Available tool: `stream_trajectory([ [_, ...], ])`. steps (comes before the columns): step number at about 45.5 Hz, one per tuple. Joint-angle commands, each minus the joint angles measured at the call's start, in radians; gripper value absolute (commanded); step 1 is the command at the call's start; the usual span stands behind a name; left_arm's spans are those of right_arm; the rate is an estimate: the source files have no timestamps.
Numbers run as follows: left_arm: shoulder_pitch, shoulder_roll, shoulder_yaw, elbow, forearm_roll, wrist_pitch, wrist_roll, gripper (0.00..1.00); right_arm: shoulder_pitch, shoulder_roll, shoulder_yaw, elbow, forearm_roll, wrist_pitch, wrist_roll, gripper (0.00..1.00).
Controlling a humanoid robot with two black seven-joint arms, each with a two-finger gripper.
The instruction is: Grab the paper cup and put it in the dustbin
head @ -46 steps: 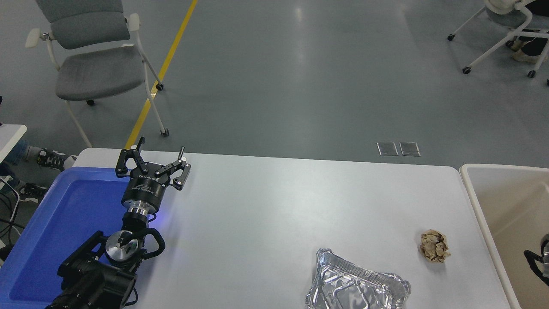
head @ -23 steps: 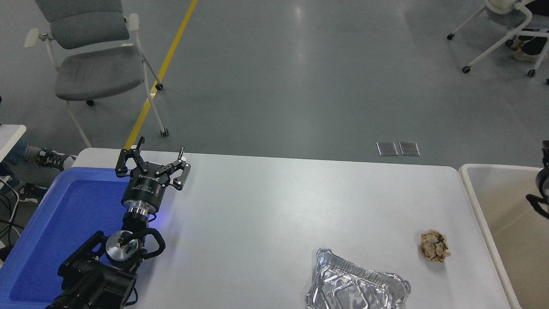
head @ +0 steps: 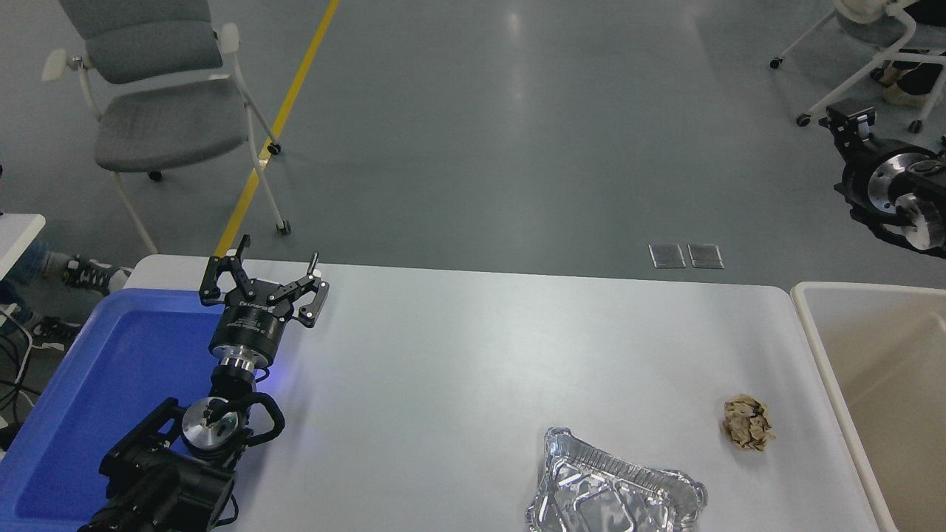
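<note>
The paper cup does not show in the head view. The beige dustbin [head: 815, 336] stands off the table's right end, and the part of its inside that shows holds nothing I can see. My right arm [head: 890, 185] is raised high at the right edge, over the floor beyond the bin. Its gripper end is partly cut off, so I cannot tell whether it is open or shut. My left gripper [head: 262, 275] is open and empty, parked over the far right corner of the blue tray [head: 111, 369].
A crumpled brown paper ball [head: 749, 432] lies near the table's right end. A crinkled silver foil tray [head: 613, 495] sits at the front edge. Chairs stand on the floor beyond the table, at the far left [head: 159, 111] and the far right [head: 879, 44].
My right arm rose from low inside the dustbin, up along the right edge, to high above the floor beyond it. The left arm has not moved.
</note>
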Motion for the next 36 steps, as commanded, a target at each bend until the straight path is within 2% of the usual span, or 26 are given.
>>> stream_trajectory([
  [1,0.0,0.0,0.0,0.0,0.0,0.0,0.0,0.99,0.174,0.089,-0.109,0.058,0.005,0.002,-0.018,1.0],
  [6,0.0,0.0,0.0,0.0,0.0,0.0,0.0,0.99,0.253,0.106,-0.121,0.078,0.026,0.006,-0.024,1.0],
  [11,-0.001,0.0,0.0,0.0,0.0,0.0,0.0,0.99,0.379,0.098,-0.228,0.116,0.023,0.08,-0.025,1.0],
  [23,0.0,0.0,0.0,0.0,0.0,0.0,0.0,0.99,0.732,0.024,-0.538,0.443,0.0,0.206,-0.018,1.0],
  [29,0.0,0.0,0.0,0.0,0.0,0.0,0.0,0.99,0.956,0.046,-0.78,0.631,-0.024,0.301,-0.013,1.0],
  [36,0.0,0.0,-0.002,0.0,0.0,0.0,0.0,0.99,1.138,0.129,-1.015,0.817,-0.029,0.413,-0.002,1.0],
])
